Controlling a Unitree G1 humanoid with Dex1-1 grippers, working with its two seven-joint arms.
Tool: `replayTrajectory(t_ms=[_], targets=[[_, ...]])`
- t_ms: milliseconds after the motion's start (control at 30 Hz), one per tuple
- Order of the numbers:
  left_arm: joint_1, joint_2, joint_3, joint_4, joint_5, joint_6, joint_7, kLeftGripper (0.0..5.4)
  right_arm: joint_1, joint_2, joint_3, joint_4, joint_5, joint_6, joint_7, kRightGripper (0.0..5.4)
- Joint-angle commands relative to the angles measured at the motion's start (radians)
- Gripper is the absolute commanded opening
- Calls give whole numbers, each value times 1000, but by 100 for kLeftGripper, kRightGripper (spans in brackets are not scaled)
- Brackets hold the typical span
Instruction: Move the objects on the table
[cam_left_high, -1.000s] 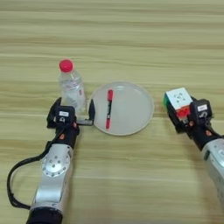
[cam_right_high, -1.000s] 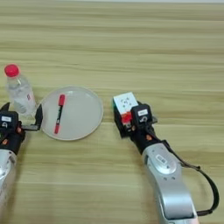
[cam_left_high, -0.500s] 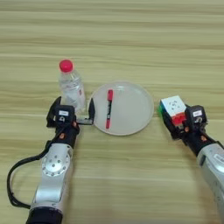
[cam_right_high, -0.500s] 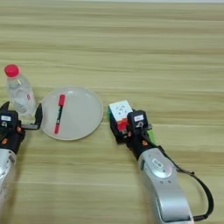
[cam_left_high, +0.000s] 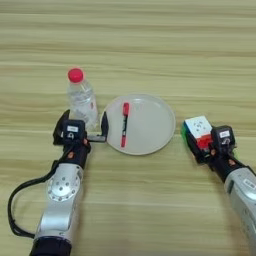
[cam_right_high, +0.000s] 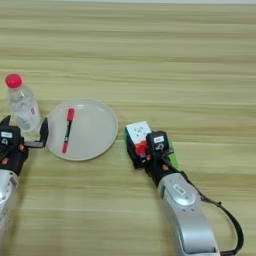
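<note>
Gripping the small colourful puzzle cube (cam_right_high: 139, 140) between the two black fingers of my right gripper (cam_right_high: 145, 150), I have it clamped just right of the round white plate (cam_left_high: 150, 131), close to its rim but apart from it. The cube is boxy, with glossy tiles; its top face is mostly white, and red and green show on its side. A sliver of the flat green rectangular block (cam_right_high: 171, 154) peeks out beside my right wrist, mostly hidden by the arm. The plate is smooth and shallow with a slightly raised rim, and the slim red marker pen (cam_left_high: 124, 124) lies inside it, left of centre, its length running toward and away from me. My left gripper (cam_left_high: 83, 129) sits at the plate's left edge with its fingers spread apart, one at the plate's rim and the other out to the left, and the clear plastic bottle with the red cap (cam_left_high: 81, 100) stands upright just behind it; I cannot tell whether a finger touches the bottle. The bottle is ribbed and see-through. All of it rests on the broad light-brown tabletop (cam_left_high: 150, 45), matt, with horizontal wood-grain stripes. Counted: one bottle, one cube, one marker, one block, one plate, two grippers.
</note>
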Motion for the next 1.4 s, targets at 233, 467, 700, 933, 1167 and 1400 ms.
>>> replayTrajectory(t_ms=[233,467,700,933,1167,1400], targets=[[5,-1,0,-8,5,16,5,540,7,-7,4,13,-18,-11,-12,349],[6,-1,1,-9,4,16,5,540,7,-6,8,-1,-31,-39,-20,431],[7,-1,0,-13,5,18,5,540,8,-15,19,-28,-53,-89,-22,495],[4,-2,0,-11,5,18,6,540,-1,-23,38,-61,-64,-124,-8,538],[4,-2,0,-11,5,18,7,540,-31,-31,64,-83,-71,-127,9,538],[5,-4,0,-14,7,17,11,540,-101,-26,103,-75,-78,-103,25,538]])
